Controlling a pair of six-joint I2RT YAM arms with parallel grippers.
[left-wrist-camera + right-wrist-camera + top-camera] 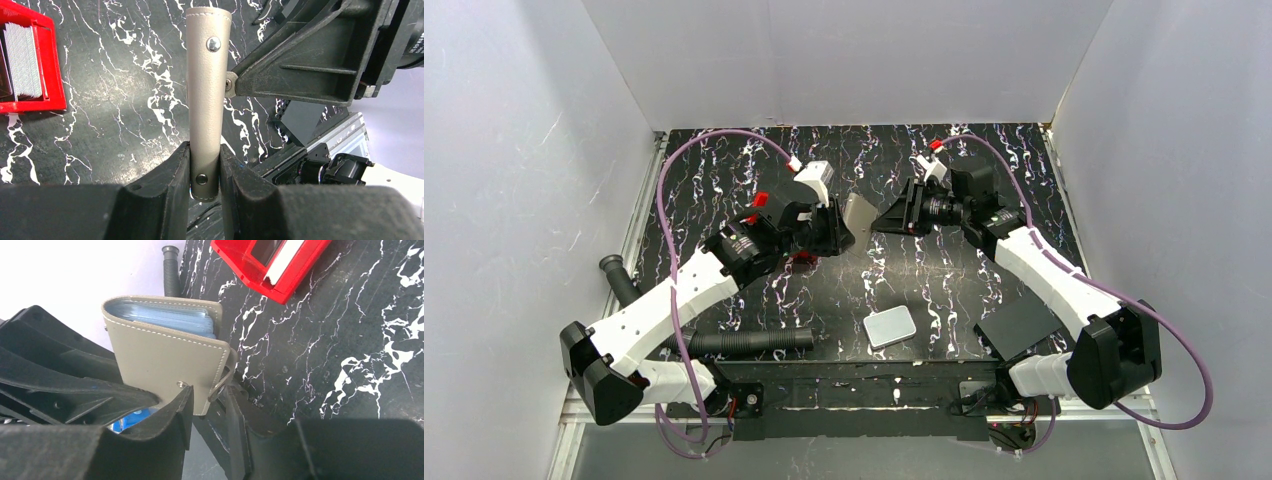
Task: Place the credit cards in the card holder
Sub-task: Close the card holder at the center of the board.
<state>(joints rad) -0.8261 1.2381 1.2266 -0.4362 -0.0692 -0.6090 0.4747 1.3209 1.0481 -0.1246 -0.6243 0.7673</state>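
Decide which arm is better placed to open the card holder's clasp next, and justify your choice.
Right. The left tool is clamped on the card holder, steadying it, so it is busy. The right tool has its fingers either side of the clasp strap, likely ready to pull it open.

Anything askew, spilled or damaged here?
Nothing spilled or damaged. The card holder is clamped on edge in the left end effector, the right end effector straddling its snap strap. Cards sit stacked in the red tray.

Red tray [55, 70] cut off @ pic's left edge.
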